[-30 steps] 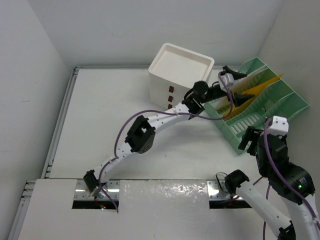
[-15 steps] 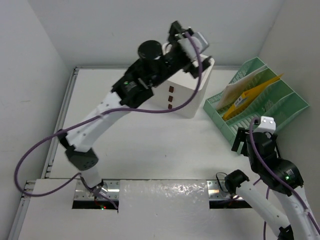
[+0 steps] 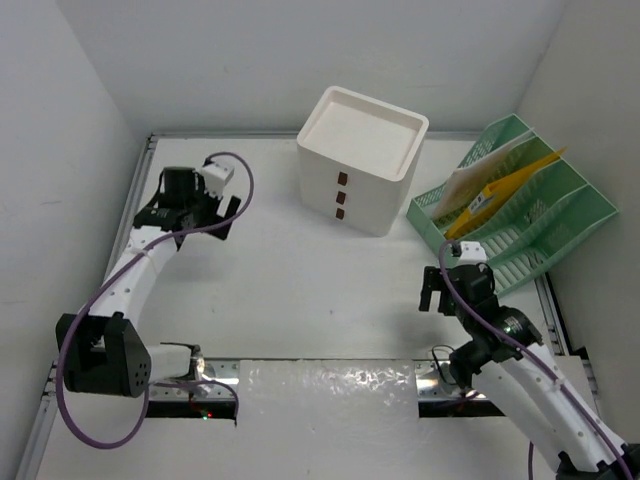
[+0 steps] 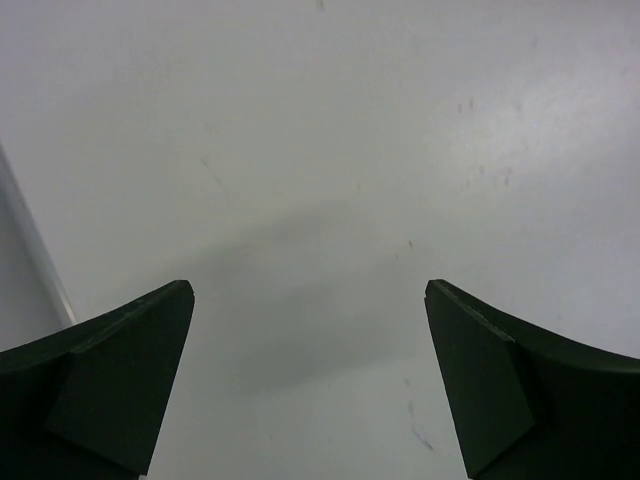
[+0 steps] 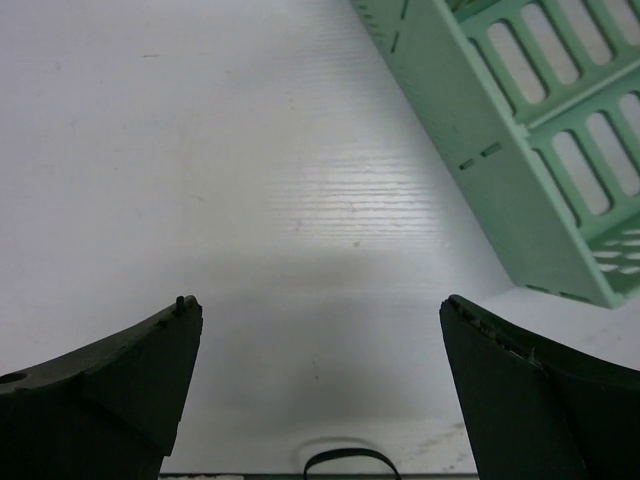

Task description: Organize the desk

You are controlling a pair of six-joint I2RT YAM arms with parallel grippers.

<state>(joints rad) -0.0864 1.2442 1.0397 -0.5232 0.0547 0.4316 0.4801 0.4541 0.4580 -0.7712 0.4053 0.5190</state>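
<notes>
The desk is a flat white tabletop with silver rails along its edges. My left gripper hangs over its far left part, close to the left rail. In the left wrist view the gripper is open and empty above bare desk. My right gripper is over the desk's near right, just in front of the green rack. In the right wrist view it is open and empty over bare desk.
A white three-drawer box stands at the back centre. A green slotted file rack with white and yellow papers in it sits at the right, its corner in the right wrist view. A cable loop lies at the near edge.
My left arm swung from the rack, over the drawer box, to the far left of the desk. My right gripper moved left and down, away from the rack's front.
</notes>
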